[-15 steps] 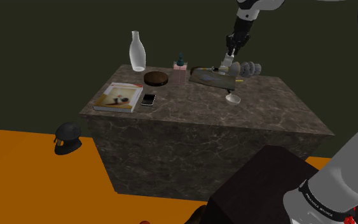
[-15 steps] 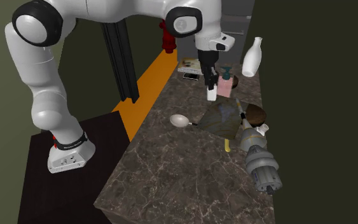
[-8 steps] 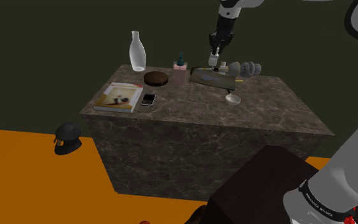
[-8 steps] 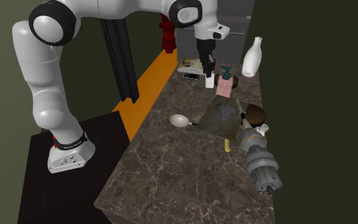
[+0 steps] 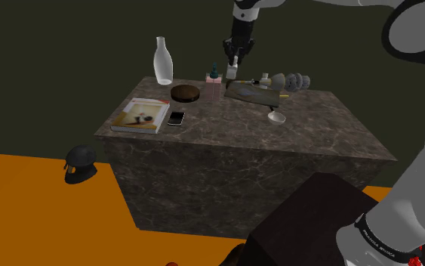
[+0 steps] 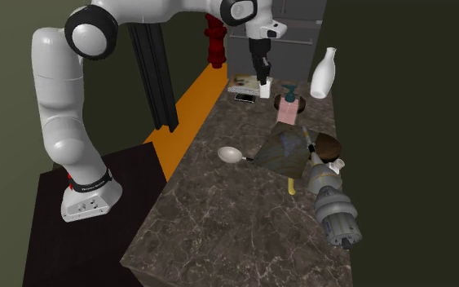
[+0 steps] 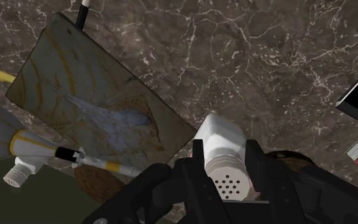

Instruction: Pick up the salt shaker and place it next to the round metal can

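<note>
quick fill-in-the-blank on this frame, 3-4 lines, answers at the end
1. The fingers are ___ on the salt shaker.
2. The salt shaker hangs ___ the table, not touching it.
3. The phone lies on the table right beside the ___.
4. The round can is dark ___.

Missing words: shut; above; book; brown.

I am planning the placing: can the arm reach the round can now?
Probably yes: the end effector, clasping the shaker, hangs high near the can; only the pink bottle stands close beside it.
</note>
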Tool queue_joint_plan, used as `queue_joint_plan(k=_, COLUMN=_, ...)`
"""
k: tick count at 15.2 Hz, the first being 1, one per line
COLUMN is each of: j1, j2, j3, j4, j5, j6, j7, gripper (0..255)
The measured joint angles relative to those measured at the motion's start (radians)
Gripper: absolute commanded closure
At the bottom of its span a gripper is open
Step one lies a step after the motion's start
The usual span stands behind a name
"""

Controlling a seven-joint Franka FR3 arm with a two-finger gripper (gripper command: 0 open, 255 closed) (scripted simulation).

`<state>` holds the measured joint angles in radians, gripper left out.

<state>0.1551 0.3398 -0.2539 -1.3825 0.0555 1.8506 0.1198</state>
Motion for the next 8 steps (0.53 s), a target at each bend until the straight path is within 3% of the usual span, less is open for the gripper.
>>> queue_joint_plan(k=8, j1=0.071, j2=0.212, j3=0.044, j4=0.321, j5=0.007, j6=-0.113, j7=0.138, gripper=255)
